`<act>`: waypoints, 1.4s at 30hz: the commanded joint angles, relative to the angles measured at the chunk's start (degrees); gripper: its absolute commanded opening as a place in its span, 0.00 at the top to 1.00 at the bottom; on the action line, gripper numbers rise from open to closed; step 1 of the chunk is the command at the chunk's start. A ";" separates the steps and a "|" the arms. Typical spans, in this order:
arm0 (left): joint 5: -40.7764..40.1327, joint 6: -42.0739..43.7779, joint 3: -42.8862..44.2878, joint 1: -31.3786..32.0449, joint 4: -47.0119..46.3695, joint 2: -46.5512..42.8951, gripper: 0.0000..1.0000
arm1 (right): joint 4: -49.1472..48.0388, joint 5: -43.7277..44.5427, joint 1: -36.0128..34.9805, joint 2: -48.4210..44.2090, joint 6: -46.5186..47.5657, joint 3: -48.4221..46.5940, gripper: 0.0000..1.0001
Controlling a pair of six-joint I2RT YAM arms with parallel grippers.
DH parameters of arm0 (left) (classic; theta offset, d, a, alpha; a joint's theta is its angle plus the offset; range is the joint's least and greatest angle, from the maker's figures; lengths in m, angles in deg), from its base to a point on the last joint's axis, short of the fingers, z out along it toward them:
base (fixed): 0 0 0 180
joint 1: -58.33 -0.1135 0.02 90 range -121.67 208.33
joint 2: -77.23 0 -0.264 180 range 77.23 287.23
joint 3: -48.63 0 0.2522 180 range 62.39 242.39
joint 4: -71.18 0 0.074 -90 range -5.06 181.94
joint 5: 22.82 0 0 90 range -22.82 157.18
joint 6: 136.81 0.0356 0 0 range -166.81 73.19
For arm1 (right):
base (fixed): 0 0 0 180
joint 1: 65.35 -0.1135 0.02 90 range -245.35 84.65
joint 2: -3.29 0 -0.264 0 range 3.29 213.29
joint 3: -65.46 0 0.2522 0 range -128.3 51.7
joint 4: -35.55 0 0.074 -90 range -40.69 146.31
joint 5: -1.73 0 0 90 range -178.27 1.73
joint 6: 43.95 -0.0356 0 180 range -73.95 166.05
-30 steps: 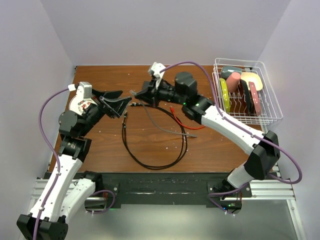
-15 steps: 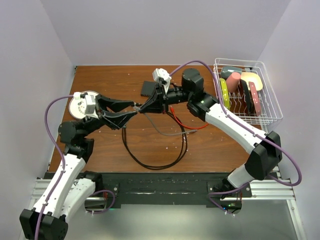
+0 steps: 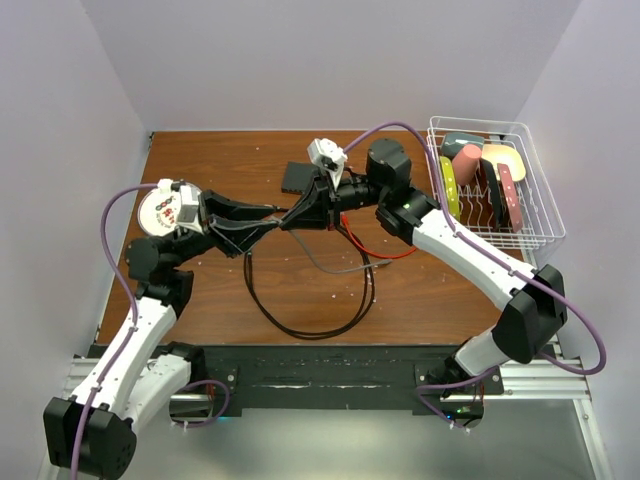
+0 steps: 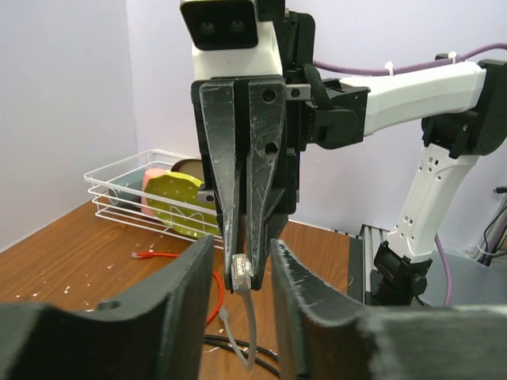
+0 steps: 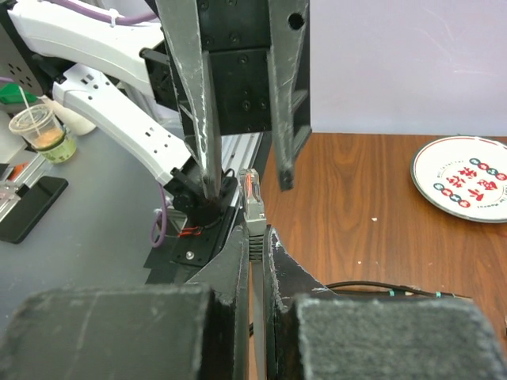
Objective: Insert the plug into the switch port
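One firm pinch from the right gripper (image 5: 254,241), fully closed on the plug (image 4: 240,271), clear tip poking past the fingertips toward the left arm. Flanked by the left gripper (image 3: 268,218), roughly half open, no contact to be made out. Held in mid-air over the table (image 3: 200,160), long axis running left to right. Farther back, flat on the wood beside the right wrist: the black switch (image 3: 300,177), ports too small to tell. Nearer the right arm; probably needs the tip turned toward the port edge.

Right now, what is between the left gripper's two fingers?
The clear plug, pinched in the shut right gripper, as the left wrist view shows.
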 commanded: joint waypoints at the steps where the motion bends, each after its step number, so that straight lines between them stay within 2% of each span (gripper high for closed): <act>1: 2.20 -1.23 -0.31 0.30 -4.68 0.13 0.66 | -3.38 -0.65 0.02 -1.97 -1.92 0.13 1.00; 6: 2.81 -2.19 -0.57 0.30 -6.78 0.66 0.70 | -5.76 -0.74 -0.06 -1.44 -3.94 0.39 1.00; 9: 3.52 -4.21 -0.84 0.56 -9.42 1.71 0.83 | -6.37 -0.21 -0.42 -1.44 -4.39 0.57 1.00; 10: 3.95 -4.74 -0.66 0.65 -9.78 2.32 0.92 | -6.37 0.14 -0.50 -1.44 -4.47 0.57 1.00; 12: 4.13 -4.92 -0.57 1.00 -10.13 2.85 1.00 | -6.46 0.84 -0.68 -1.44 -4.47 0.39 1.00; 17: 4.31 -4.74 -0.05 1.53 -8.91 3.65 1.00 | -6.37 2.77 -0.77 -2.23 -4.21 0.04 1.00; 19: 2.04 -4.04 0.04 1.53 -7.50 2.51 1.00 | -4.28 6.11 -0.86 -2.67 -3.42 -0.05 0.83; 20: 0.72 -3.69 0.22 1.53 -4.62 1.89 1.00 | -3.57 7.51 -0.77 -3.37 -2.55 0.04 0.64; 23: -6.48 -1.32 2.15 1.53 5.20 -0.13 1.00 | -0.84 16.20 -0.94 -5.39 -1.05 0.65 0.38; 24: -8.42 -0.88 2.93 1.53 7.25 -0.57 1.00 | -0.14 18.92 -1.12 -6.96 -0.78 0.74 0.25; 27: -14.84 -1.13 4.69 1.53 14.37 -1.63 1.00 | 2.67 29.46 -3.13 -9.43 1.76 1.09 0.14; 28: -18.07 -1.57 5.05 1.53 16.04 -1.98 1.00 | 3.90 35.33 -3.84 -9.87 2.64 1.01 0.13; 32: -25.04 -4.56 6.46 1.53 24.30 -2.94 1.00 | 5.14 48.70 -7.70 -10.58 5.71 0.92 0.13; 35: -28.82 -6.32 6.46 1.53 27.30 -3.82 1.00 | 5.49 55.83 -10.78 -9.71 7.56 0.83 0.16; 39: -31.72 -6.76 6.98 1.53 30.38 -4.00 1.00 | 5.93 60.94 -14.38 -7.42 10.01 0.04 0.23; 42: -31.90 -6.59 7.42 1.53 31.44 -3.12 1.00 | 6.28 64.72 -16.49 -5.14 11.52 -0.66 0.25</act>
